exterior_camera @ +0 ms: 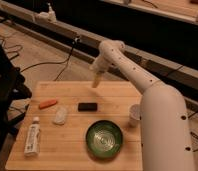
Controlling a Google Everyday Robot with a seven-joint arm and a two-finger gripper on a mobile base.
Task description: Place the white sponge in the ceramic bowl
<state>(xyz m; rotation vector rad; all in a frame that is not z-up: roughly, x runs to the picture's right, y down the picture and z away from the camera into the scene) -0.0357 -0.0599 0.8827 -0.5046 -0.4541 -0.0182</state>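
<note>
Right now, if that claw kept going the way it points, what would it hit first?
Probably the wooden table near its far edge; the claw hangs there pointing down. Depth is unclear, so it could miss.

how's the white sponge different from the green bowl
The white sponge is small, pale and oblong; the ceramic bowl is larger, round and glossy green. The sponge lies left of the bowl and farther back. Both rest on the wooden table, untouched; the gripper hovers over the table's far edge.
</note>
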